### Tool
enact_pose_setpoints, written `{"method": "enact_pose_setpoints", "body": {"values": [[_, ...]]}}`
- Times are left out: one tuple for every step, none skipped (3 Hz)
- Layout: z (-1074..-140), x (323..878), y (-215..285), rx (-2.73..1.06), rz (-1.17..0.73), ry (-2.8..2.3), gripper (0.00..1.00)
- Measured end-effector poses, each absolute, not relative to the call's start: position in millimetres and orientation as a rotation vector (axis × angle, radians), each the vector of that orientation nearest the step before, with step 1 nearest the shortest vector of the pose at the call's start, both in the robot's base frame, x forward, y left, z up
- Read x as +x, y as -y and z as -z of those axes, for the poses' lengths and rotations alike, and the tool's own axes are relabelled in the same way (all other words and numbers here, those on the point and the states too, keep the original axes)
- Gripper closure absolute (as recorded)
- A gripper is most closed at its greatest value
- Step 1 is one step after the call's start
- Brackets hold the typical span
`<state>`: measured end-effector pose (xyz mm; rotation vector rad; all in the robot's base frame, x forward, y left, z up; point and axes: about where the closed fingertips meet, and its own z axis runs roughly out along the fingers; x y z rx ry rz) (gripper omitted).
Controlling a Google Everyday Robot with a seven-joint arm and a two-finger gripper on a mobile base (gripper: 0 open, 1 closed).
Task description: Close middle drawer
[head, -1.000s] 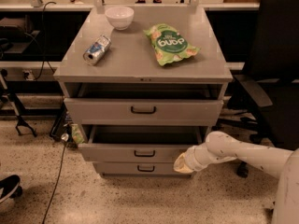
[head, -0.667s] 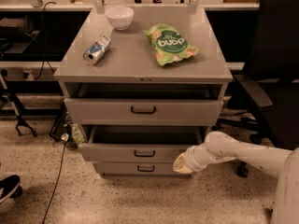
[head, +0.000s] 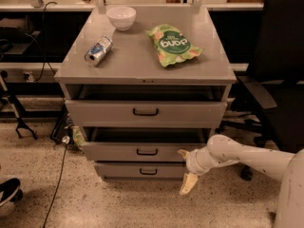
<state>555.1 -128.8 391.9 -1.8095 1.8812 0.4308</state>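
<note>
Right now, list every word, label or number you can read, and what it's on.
"dang": on the green bag, upside down from here.
Can: label too blurred to read.
Gripper, by the right end of the middle drawer: no text.

Warm, rather dim light from above falls evenly on the grey cabinet top [head: 142,63] and gives everything a yellowish cast, with no glare. The cavities above the upper drawer [head: 145,112] and the middle drawer [head: 142,151] lie in deep shadow. The pale gripper [head: 185,168], fingers spread at the middle drawer's right front corner, stands out brightly lit.
</note>
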Motion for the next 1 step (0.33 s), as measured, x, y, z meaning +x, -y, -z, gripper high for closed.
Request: {"method": "enact_pose_setpoints", "body": {"values": [[-391.9, 555.1, 128.8, -1.809, -0.431, -1.881, 0.0]]}}
